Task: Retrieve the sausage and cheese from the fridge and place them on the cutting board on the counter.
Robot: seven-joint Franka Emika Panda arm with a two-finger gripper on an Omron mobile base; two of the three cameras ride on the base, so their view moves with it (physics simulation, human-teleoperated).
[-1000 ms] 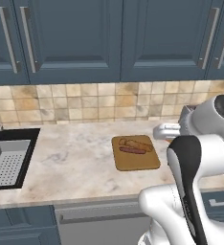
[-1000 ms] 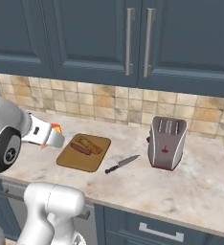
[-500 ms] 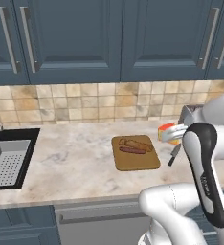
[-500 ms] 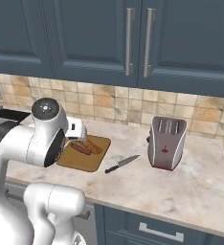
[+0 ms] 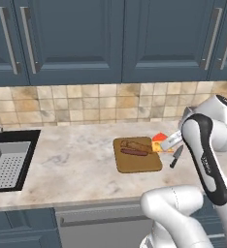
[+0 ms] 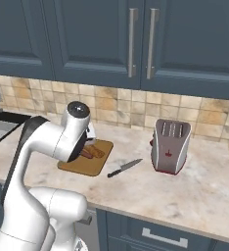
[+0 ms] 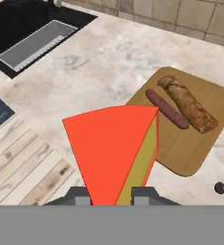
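Base views flank cutting board [image 5: 137,155], hand view overhead, close

I see the cheese [image 7: 115,148], an orange-red wedge with a yellow side, clamped in my tool [image 7: 112,192] above the near edge of the board [image 7: 195,143]. The board, a brown wooden rectangle with rounded corners, lies flat on the beige marbled desk [image 5: 72,164]. The sausage [image 7: 167,109], thin and dark red-brown, lies on the board beside a brown roll.
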